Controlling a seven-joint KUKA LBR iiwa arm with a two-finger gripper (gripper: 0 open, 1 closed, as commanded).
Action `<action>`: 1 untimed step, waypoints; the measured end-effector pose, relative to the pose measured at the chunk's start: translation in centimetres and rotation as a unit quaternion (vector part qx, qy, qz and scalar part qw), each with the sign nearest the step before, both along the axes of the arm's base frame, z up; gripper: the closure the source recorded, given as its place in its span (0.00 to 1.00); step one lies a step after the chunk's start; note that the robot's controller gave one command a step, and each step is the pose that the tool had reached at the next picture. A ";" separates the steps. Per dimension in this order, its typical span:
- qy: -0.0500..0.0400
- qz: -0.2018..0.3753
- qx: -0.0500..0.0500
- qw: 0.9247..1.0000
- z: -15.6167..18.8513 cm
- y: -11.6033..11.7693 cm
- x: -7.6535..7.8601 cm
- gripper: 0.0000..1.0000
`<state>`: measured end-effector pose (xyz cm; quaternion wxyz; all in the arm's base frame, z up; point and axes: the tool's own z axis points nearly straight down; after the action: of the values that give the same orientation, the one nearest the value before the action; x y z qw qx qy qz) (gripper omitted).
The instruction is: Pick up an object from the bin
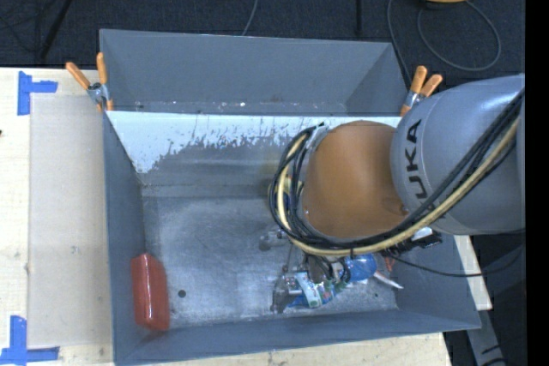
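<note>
My gripper [286, 285] is low over the bin's floor near the front wall, right of the middle, mostly hidden under the arm's orange cover. Right beside it lies a small cluster of things: a green and white piece [319, 294], a blue piece [361, 268] and a thin white stick [387, 281]. Whether any of them is gripped is hidden. A red oblong thing [150, 291] lies alone in the front left corner, far from the gripper.
The arm reaches in from the right and covers the bin's right half, with cables looped around its orange cover. The bin's front wall is close behind the cluster. Bare floor stretches between the red thing and the gripper.
</note>
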<state>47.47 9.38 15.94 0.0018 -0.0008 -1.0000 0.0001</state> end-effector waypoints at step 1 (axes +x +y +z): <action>-0.004 0.087 0.001 0.996 -3.6 -3.5 1.7 0.00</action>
<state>49.14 5.84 12.33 -0.0022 0.0864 -0.9963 -0.0011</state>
